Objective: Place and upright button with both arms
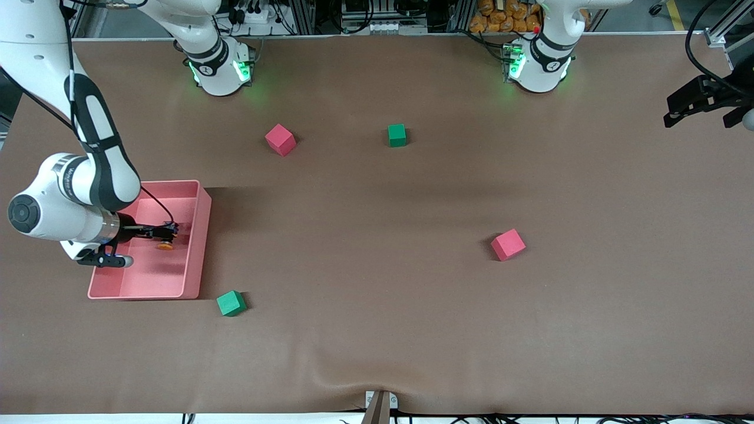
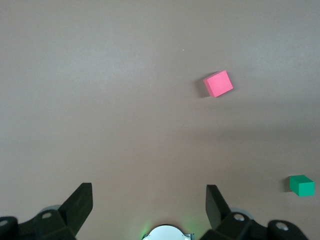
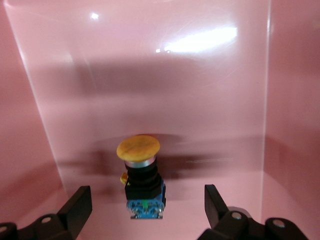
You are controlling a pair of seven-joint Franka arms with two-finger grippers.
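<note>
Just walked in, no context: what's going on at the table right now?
The right claw is open inside the pink bin, fingers on either side of the button, not yet gripping it. The left arm waits, its claw open above bare table at its own end. Pink and green cubes lie scattered, untouched.

A brown counter (image 1: 377, 330) carries a pink tray (image 1: 203, 235) toward the right arm's end. One green cube (image 1: 230, 303) sits just beside the tray's corner nearest the front edge. A pink cube (image 1: 280, 139) and green cube (image 1: 397, 135) lie toward the bases' edge; another pink cube (image 1: 508, 244) lies toward the left arm's end
</note>
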